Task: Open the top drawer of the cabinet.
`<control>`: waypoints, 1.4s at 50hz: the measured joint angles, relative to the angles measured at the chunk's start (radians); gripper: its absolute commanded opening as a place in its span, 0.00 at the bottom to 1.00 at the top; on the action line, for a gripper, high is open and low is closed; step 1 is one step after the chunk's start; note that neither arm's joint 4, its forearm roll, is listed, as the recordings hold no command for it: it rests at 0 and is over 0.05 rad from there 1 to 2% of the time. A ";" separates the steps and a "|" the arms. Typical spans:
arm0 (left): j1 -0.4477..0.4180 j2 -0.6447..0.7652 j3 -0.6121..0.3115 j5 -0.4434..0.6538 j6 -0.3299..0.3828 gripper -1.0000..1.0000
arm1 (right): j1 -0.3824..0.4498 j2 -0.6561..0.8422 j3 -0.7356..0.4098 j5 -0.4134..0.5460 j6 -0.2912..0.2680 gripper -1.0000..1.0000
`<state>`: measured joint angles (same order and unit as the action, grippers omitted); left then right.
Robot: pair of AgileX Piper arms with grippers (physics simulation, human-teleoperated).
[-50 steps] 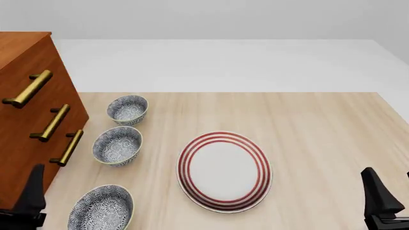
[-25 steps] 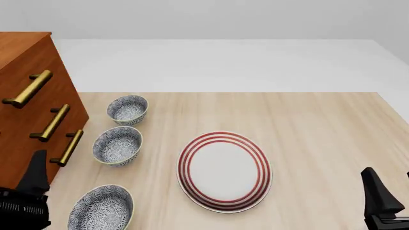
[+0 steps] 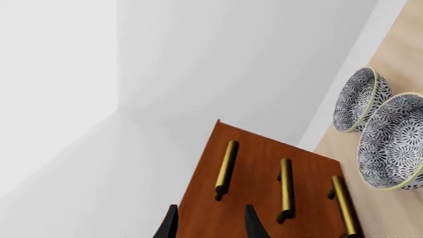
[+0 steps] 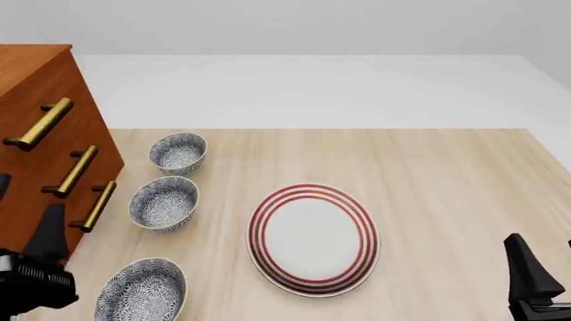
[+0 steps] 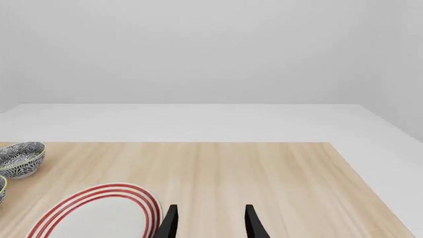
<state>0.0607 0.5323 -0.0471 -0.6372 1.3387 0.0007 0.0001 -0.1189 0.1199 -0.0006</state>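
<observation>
**Left gripper low beside cabinet, top drawer shut**

Nearest, bottom corners of front view: left gripper [image 4: 25,214] against the cabinet's [image 4: 36,144] lower front, fingers parted, holding nothing; right gripper [image 5: 208,220] parked near table edge, fingers likewise apart and empty. Mid-table: red-ringed plate [image 4: 313,238], three patterned bowls [image 4: 164,202] in a row just beside the cabinet. Further up, at left: top drawer [image 4: 45,107] flush with the front, brass handle [image 4: 37,124] untouched, well clear of left fingertips.

Left gripper [image 3: 210,223] raised, rolled sideways, fingers parted, nothing between. Right gripper [image 5: 210,222] low, level, fingers parted, nothing between.
</observation>
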 measured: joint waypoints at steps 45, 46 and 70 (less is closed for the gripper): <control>0.055 0.170 -0.082 -0.095 0.153 1.00 | 0.000 0.000 0.000 0.000 0.000 1.00; 0.056 0.174 -0.083 -0.096 0.154 1.00 | 0.000 0.000 0.000 0.000 0.000 1.00; 0.084 0.256 -0.104 -0.127 0.176 1.00 | 0.000 0.000 0.000 0.000 0.000 1.00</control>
<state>0.1446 0.7885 -0.1513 -0.7640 1.5144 0.0008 0.0001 -0.1189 0.1199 -0.0005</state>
